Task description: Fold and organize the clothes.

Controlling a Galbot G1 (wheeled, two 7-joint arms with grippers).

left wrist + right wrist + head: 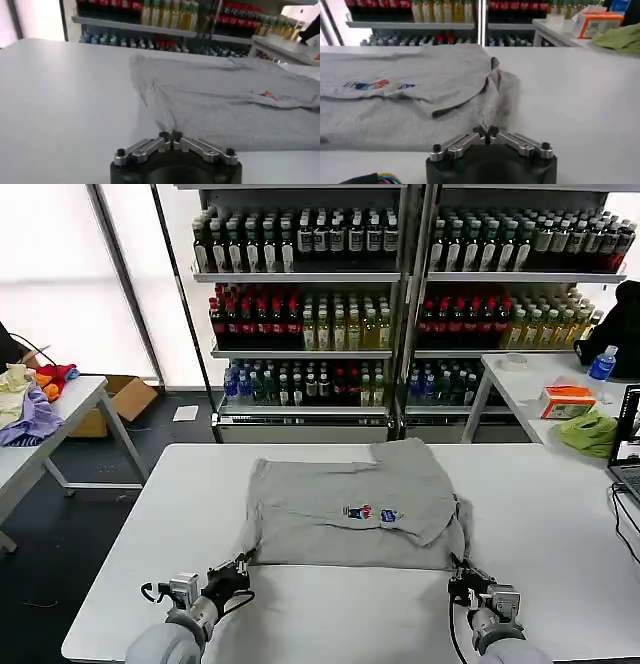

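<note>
Fingers (171, 136) closed against shirt (350, 504)

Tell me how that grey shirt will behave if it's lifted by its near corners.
The grey shirt will probably sag between the corners: it lies limp and creased. Its folded-over right sleeve may fall open. It looks light and thin.

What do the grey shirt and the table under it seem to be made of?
The grey shirt looks like soft matte knit, probably cotton: it lies limp with small creases and a printed chest mark. The table looks like a smooth, hard white laminate or plastic top with a faint sheen; what lies beneath cannot be told.
</note>
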